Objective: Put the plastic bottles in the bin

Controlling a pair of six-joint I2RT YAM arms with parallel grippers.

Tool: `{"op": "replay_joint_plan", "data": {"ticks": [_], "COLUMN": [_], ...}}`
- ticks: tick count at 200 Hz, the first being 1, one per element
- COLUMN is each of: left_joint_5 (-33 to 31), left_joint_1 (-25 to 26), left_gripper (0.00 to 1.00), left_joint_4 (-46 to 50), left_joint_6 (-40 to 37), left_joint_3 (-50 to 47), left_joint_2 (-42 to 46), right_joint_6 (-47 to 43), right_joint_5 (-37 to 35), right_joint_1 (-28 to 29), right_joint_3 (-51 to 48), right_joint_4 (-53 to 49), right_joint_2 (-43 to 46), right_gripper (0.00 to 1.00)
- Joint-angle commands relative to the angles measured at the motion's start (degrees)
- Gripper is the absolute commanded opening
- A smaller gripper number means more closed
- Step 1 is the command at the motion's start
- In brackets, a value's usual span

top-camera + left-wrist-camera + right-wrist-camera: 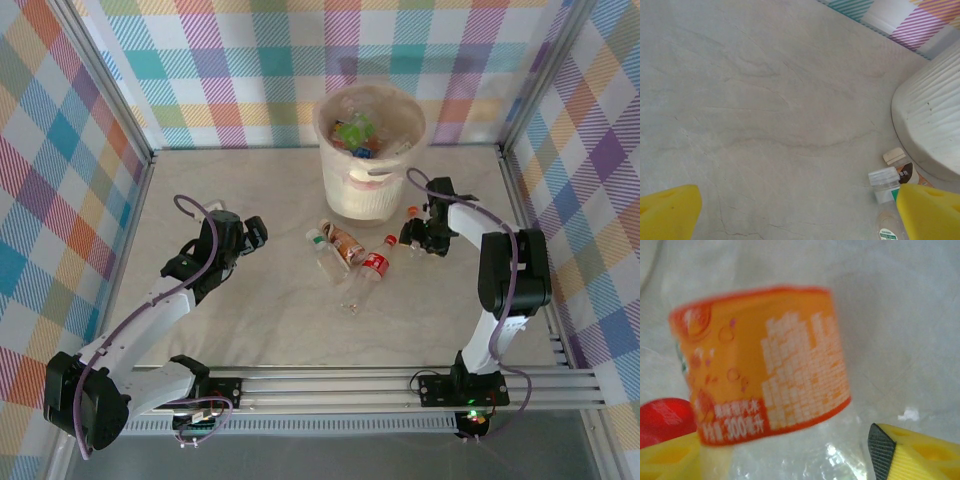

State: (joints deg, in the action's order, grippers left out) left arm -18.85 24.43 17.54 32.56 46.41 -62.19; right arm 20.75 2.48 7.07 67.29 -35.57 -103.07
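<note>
At the left of the pale grey marbled surface (250,330): the left gripper (254,233) is high over a bare patch, aimed toward the middle. In the wrist view its yellow fingertips (670,212) are spread wide, one at each lower corner, with nothing between them.

Centre back: the large round translucent cream-white plastic bin (372,195) stands upright close to the checked back wall, its pinkish handle cut-out facing the arms. Bottles inside the bin (357,132) show green and red labels; the count is unclear.

Just in front of the bin, three bottles lie flat in a loose cluster:
- clear plastic bottle with whitish cap and green label edge (325,255), leftmost
- brown-labelled plastic bottle (346,243), against the first one's right side, near the foot of the bin
- red-labelled clear plastic bottle with red cap (372,268), its cap end pointing toward the right arm

Right: the right gripper (415,235) is down at the surface, just beside that red cap. In the wrist view the orange-labelled clear plastic bottle (765,365) sits between its yellow fingers (920,457), one finger on each side. I cannot tell whether the pads press the bottle or stand off it
</note>
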Motion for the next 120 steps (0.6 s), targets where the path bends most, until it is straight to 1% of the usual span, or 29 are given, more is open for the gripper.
{"op": "replay_joint_plan", "data": {"ticks": [1,27,49,72,92,105,120], "left_joint_5": [0.84,1.23,1.29,1.29,1.47,1.5,1.37], "left_joint_1": [-1.13,-1.13,-1.13,-1.15,-1.13,-1.13,-1.14], "left_gripper": [1.0,1.0,1.0,1.0,1.0,1.0,1.0], "left_joint_4": [-1.1,-1.1,-1.1,-1.1,-1.1,-1.1,-1.1], "left_joint_6": [0.75,0.92,0.95,0.99,0.98,1.0,1.01], "left_joint_3": [-0.9,-1.23,-1.3,-1.28,-1.06,-1.06,-1.06], "left_joint_2": [0.51,0.58,0.58,0.59,0.35,0.24,0.36], "right_joint_6": [4.52,6.76,7.15,6.3,4.76,3.68,2.53], "right_joint_5": [1.36,1.26,0.17,-1.92,-2.95,-3.75,-4.33], "right_joint_1": [-0.3,-0.31,-0.31,-0.39,-0.47,-0.69,-1.0], "right_joint_3": [-3.53,-7.31,-8.27,-7.66,-4.29,-1.51,1.86], "right_joint_4": [0.31,0.03,-2.07,-3.28,-4.75,-5.59,-5.92], "right_joint_2": [4.16,8.4,11.03,12.48,11.35,9.86,7.64], "right_gripper": [0.69,0.69,0.7,0.8,0.88,0.9,0.92]}}
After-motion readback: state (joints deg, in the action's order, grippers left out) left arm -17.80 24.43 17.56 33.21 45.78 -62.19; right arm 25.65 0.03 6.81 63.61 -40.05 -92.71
